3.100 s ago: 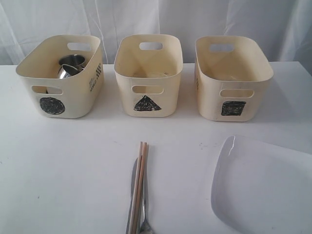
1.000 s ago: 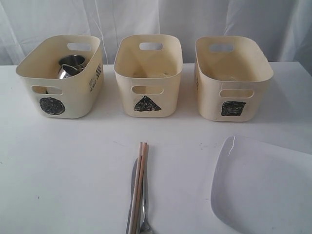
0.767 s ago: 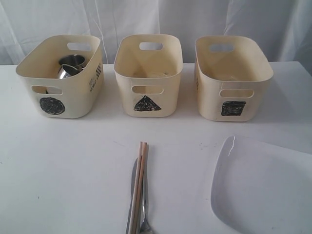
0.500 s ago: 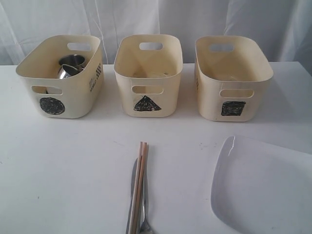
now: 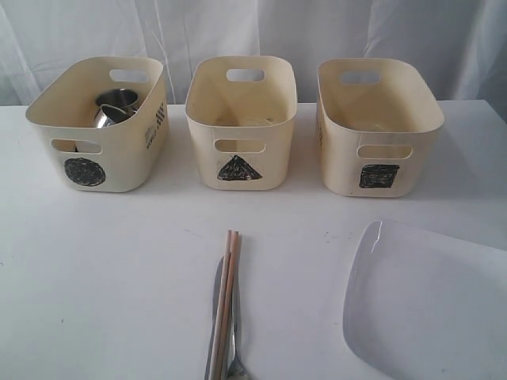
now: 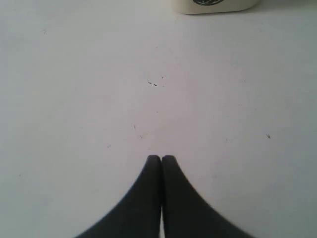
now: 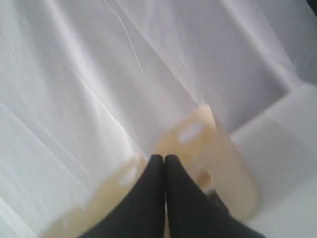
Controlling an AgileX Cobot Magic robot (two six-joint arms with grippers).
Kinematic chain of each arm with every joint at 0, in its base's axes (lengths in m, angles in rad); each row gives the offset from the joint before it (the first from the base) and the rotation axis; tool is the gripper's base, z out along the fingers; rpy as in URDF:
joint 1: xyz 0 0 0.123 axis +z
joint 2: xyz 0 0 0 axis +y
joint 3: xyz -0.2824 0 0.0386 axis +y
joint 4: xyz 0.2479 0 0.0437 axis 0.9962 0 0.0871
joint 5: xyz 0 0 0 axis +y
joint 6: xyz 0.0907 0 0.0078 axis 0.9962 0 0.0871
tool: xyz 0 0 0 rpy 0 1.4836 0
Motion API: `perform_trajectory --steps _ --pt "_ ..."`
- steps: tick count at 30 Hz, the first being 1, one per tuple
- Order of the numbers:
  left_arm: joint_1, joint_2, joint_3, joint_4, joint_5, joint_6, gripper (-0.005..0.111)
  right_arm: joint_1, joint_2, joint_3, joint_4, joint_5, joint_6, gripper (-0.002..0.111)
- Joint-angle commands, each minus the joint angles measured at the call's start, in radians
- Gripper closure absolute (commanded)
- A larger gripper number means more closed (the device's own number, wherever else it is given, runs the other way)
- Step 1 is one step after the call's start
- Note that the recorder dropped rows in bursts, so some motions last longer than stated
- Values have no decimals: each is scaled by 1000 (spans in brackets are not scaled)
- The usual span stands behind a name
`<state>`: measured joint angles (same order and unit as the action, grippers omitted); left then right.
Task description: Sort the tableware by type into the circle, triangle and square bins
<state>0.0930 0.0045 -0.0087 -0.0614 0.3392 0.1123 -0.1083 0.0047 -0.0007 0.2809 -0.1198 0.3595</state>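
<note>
1. Upper left of the exterior view: circle bin (image 5: 119,154) stands on the white table (image 5: 111,277), black scribbled circle on its front. Steel mugs (image 5: 117,104) lie inside, toward its back.
2. Upper center: triangle bin (image 5: 204,119), just beside the circle bin but apart from it. Contents are too dim to tell.
3. Lower center: chopsticks (image 5: 228,293) lie as a pair, running from mid-frame down to the bottom edge. They rest over the metal cutlery (image 5: 215,313) (a knife on the left, a fork head at the bottom edge).
4. Upper right: square bin (image 5: 342,134), apart from the triangle bin.
5. Lower right: large white plate (image 5: 428,309) lies flat, cut off by the frame edge and well apart from the chopsticks.
6. Left wrist cam: left gripper (image 6: 161,158) has its tips pressed together w/ nothing between, over bare table. A cream bin (image 6: 233,6) w/ a dark scribble sits beyond.
7. Right wrist cam (blurry): right gripper (image 7: 164,157) also has its tips pressed together, holding nothing. Cream bins (image 7: 220,153) and a white curtain (image 7: 99,74) lie behind.
</note>
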Motion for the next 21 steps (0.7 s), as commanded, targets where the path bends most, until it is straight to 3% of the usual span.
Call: perform_trajectory --steps 1,5,8,10,13,15,16,17,18,19,20,21 --pt "3 -5 9 -4 13 -1 107 -2 -5 1 24 -262 30 108" --pt "3 -5 9 -4 13 -1 107 -2 -5 1 11 -292 30 108" --pt "3 -5 9 -4 13 -1 107 -2 -5 -15 9 -464 30 108" --pt "3 -5 9 -4 13 -1 107 -2 9 -86 18 -566 42 108" --pt "3 -5 9 -4 13 -1 107 -2 151 -273 -56 -528 90 108" --pt "3 -5 9 -4 13 -1 107 -2 282 -421 -281 -507 116 108" --pt "3 -5 9 -4 13 -1 107 -2 448 -561 -656 -496 134 108" --pt "3 -5 9 -4 13 -1 107 -2 529 -629 -854 -469 199 108" --pt "3 -5 9 -4 13 -1 107 -2 662 -741 -1214 -369 512 108" --pt "3 -5 9 -4 13 -1 107 -2 729 -789 -1430 -307 703 108" --pt "3 -5 9 -4 13 -1 107 -2 841 -838 -1895 -211 1012 108" --pt "3 -5 9 -4 13 -1 107 -2 888 -850 -2025 -177 1143 108"
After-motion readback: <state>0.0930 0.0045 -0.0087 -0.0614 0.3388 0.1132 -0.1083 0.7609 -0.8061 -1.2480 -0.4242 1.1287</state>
